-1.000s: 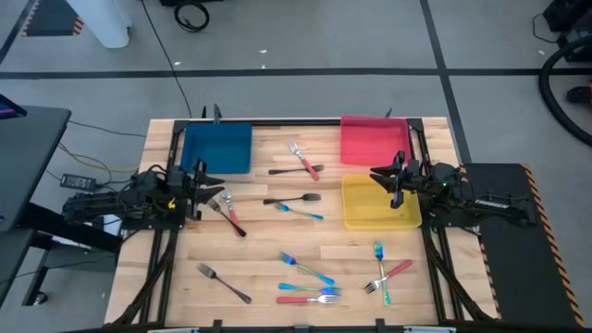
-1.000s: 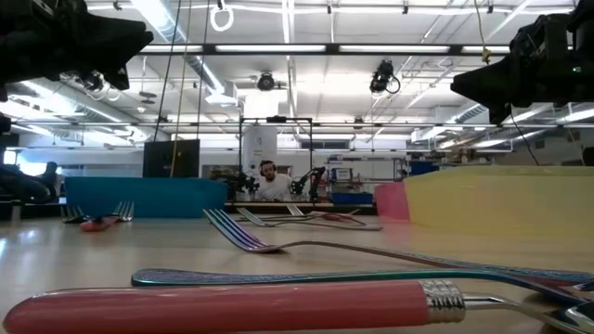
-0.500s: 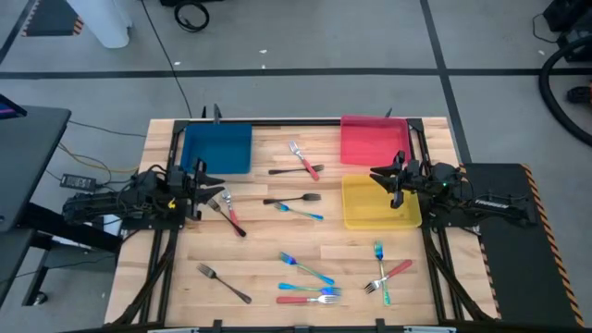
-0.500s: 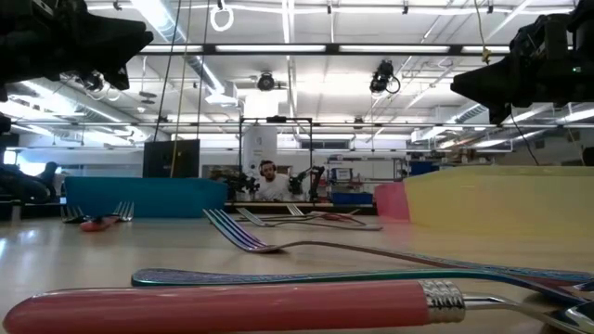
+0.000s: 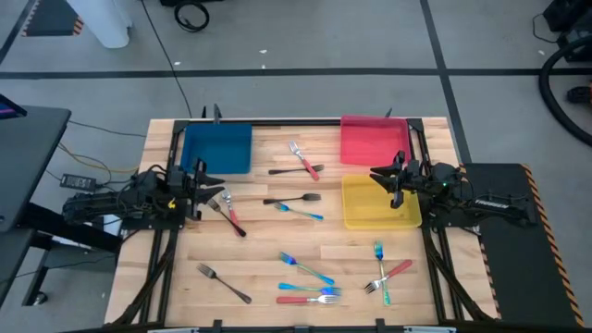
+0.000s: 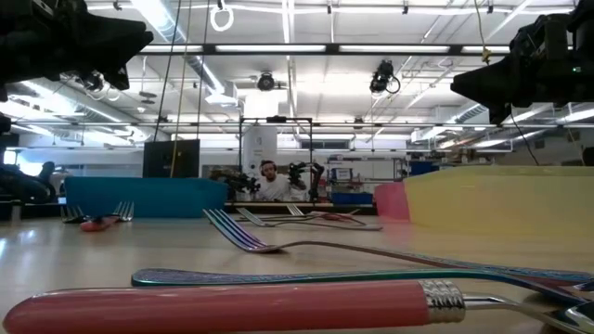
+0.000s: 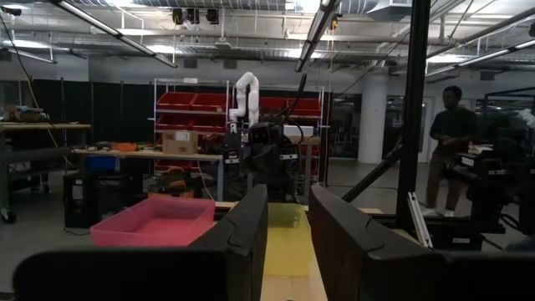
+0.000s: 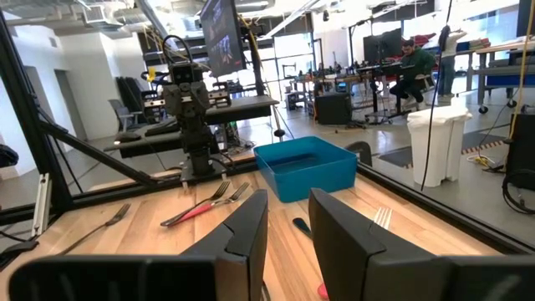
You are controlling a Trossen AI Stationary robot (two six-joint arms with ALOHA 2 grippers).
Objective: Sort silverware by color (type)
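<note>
Wooden worktop [image 5: 259, 250] carries all the forks loose and none lies in a tray, so I judge the sorting not yet begun. My left hand [image 5: 205, 181] waits at the left edge beside the blue tray [image 5: 216, 148], its fingers a little apart and holding nothing; my right hand [image 5: 384, 175] hangs over the yellow tray [image 5: 379, 203], likewise parted and empty. Forks lie scattered: a red one crossing a grey one [image 5: 228, 212] just beside the left hand, a red [image 5: 303, 159] and a grey [image 5: 294, 169] near the red tray [image 5: 372, 139], a grey [image 5: 292, 199] and a teal [image 5: 300, 212] mid-worktop, a lone grey [image 5: 223, 282] low left, and two tangles near the front edge [image 5: 309, 286] [image 5: 383, 274]. Trouble I expect lies in those tangles: where handles cross, a pinch on one may drag or lift its neighbour into the wrong tray, and flat thin metal may slip from the fingers. I cannot count the forks in the front piles, since they overlap, and which tray suits grey is unclear
</note>
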